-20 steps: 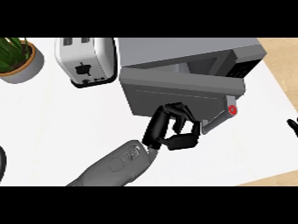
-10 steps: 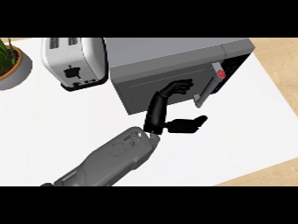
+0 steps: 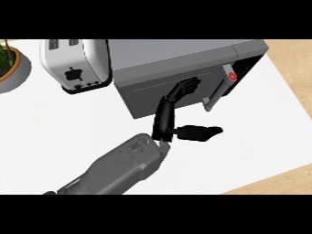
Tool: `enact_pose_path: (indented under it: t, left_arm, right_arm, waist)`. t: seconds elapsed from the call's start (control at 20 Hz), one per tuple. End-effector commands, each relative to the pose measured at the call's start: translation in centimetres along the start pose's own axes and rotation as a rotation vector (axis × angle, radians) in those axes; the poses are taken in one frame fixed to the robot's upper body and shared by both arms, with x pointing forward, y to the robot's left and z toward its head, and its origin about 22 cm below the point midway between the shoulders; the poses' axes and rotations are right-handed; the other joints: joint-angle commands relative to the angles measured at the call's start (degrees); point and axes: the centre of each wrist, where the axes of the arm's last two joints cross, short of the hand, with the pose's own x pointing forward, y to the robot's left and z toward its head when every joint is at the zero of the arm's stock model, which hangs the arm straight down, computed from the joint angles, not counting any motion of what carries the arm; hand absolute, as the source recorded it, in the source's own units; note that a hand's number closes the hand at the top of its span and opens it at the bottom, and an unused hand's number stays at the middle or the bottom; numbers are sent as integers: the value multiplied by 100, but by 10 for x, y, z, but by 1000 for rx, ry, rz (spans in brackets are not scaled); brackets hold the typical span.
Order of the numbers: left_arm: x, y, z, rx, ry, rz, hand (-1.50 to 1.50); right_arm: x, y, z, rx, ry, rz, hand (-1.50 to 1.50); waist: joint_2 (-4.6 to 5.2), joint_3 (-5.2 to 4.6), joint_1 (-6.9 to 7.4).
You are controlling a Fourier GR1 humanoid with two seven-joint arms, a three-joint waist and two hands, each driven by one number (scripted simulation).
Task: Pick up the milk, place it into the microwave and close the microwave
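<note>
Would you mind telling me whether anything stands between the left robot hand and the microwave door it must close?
Nothing visible does. The left robot hand lays straight fingers against the microwave door, left of its handle. The door looks shut at its right edge, with no gap showing.

There are no words, numbers or brand names to read anywhere. The only sign is a small round red button [image 3: 230, 76] with a white mark on it. It sits on the front of the microwave [image 3: 178, 68], near the top of the door handle [image 3: 216, 89]. The white mark is too small to tell what it shows. The toaster [image 3: 76, 61] has dark knobs on its front, but no writing can be made out on them.
</note>
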Motion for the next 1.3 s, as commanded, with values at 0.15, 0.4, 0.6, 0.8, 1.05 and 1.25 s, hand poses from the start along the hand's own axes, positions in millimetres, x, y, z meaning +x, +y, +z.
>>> enact_pose_path:
  t: [0.15,0.4,0.6,0.8,1.05,1.25]
  left_arm:
    - [10,5,-26,97,-11,4,-150]
    - [16,5,-33,120,-23,29,-150]
    - [4,8,-25,105,-23,16,-150]
    - [6,4,-21,80,-37,39,-150]
    - [8,5,-28,89,-42,40,-150]
    - [11,4,-31,98,-54,50,-150]
  right_arm:
    - [1,-9,-13,-4,-15,59,150]
    - [1,-14,-20,-6,-16,75,150]
    - [-3,-14,-23,-14,-16,71,150]
    - [-37,24,-13,-123,-42,-274,150]
    - [-46,22,-15,-93,-1,-350,-150]
    - [-54,16,-17,-94,15,-389,-150]
  waist:
    - [95,7,-10]
    - [111,6,12]
    - [158,12,-2]
    - [211,80,114]
    - [207,31,44]
    - [198,26,38]
